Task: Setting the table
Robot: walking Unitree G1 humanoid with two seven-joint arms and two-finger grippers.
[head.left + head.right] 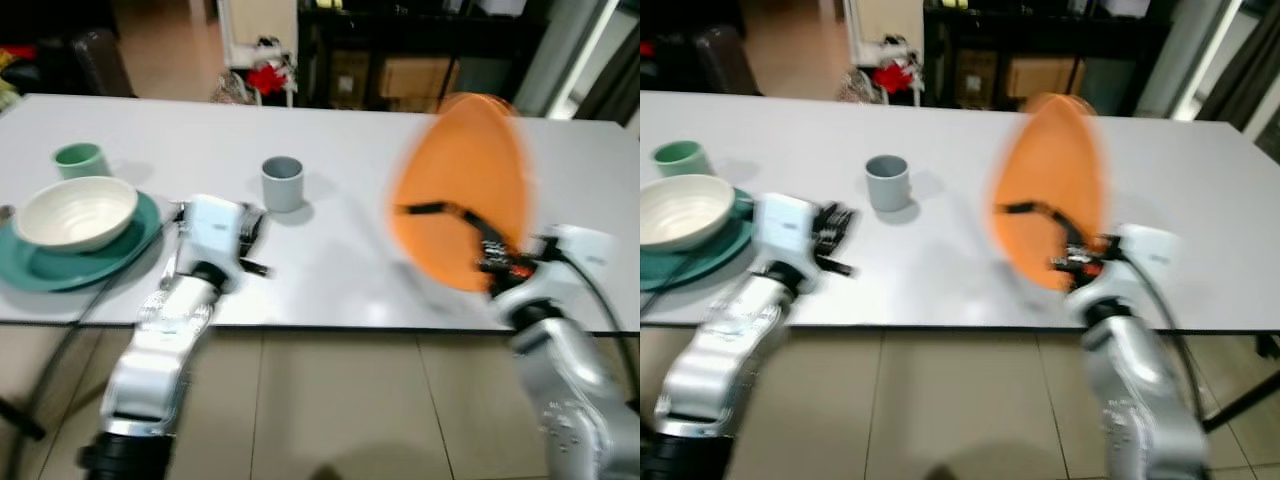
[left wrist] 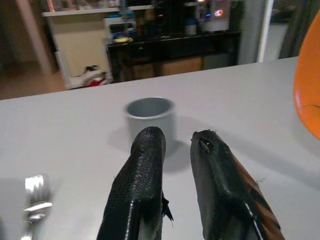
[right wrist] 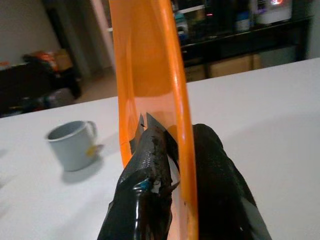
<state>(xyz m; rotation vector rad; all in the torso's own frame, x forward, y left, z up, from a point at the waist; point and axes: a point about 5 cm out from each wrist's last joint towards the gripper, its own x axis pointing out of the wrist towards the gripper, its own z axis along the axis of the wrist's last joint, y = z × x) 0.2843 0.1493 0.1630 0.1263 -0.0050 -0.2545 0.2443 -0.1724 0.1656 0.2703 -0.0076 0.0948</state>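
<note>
Orange plate: a smooth, glossy round orange plastic plate (image 1: pixel 465 185) is standing nearly on edge above the right part of the white rectangular table (image 1: pixel 340 150), its hollow face turning toward the robot's left; its outline is blurring in both eye views.
Right gripper: the right gripper (image 3: pixel 172 150) is pinching the plate's rim, one black finger pressing on each face, as the right wrist view is showing; the rim is running as a thin orange band between the fingers.
Left gripper: the left gripper (image 2: pixel 175 150) is hovering well above the table near its front edge, its two fingers lying close together with a narrow gap between them and nothing in it.
Grey mug: a small grey cylindrical mug (image 1: pixel 282 183) is sitting upright on the table just beyond the left gripper, apart from the plate.
Place setting, left: a white ribbed bowl (image 1: pixel 75 212) is resting on a round teal plate (image 1: pixel 120 250) at the table's left end; a pale green cup (image 1: pixel 80 158) is standing just behind them.
Fork: a silver metal fork (image 2: pixel 34 197) is lying on the table near the left gripper.
</note>
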